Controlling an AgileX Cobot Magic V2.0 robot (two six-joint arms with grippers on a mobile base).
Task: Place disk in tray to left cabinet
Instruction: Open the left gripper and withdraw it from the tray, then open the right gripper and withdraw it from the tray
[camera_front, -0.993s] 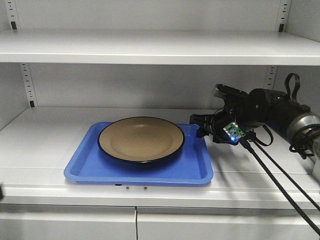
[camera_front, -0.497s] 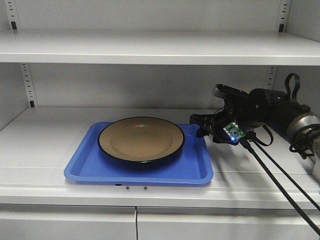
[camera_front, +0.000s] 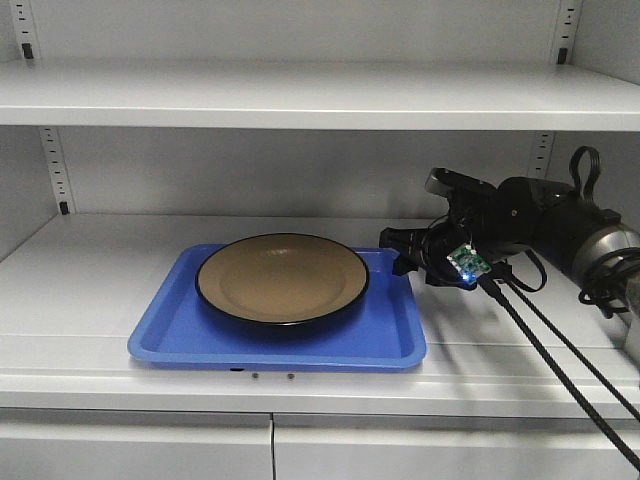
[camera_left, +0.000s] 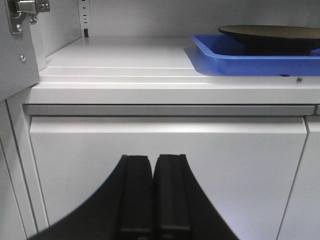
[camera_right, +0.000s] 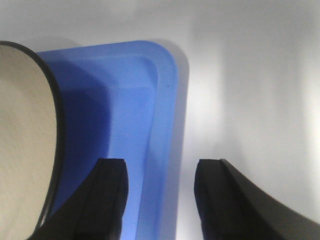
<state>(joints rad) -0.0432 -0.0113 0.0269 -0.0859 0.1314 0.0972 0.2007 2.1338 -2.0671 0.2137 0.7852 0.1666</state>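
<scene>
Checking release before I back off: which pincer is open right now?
The right pincer, its fingers spread over the tray edge, empty. The left pincer is shut.

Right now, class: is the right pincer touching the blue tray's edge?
Cannot tell. The right wrist view shows the right pincer open, its fingers either side of the tray rim, but no plain gap or contact.

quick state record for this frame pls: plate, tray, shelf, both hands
plate: round tan plate with black rim, lying flat in the tray
tray: flat blue plastic tray, on the white cabinet shelf, near its front edge
right hand: open, empty, fingers straddling the tray's right rim
left hand: shut, empty, below shelf level, facing the white lower door
</scene>
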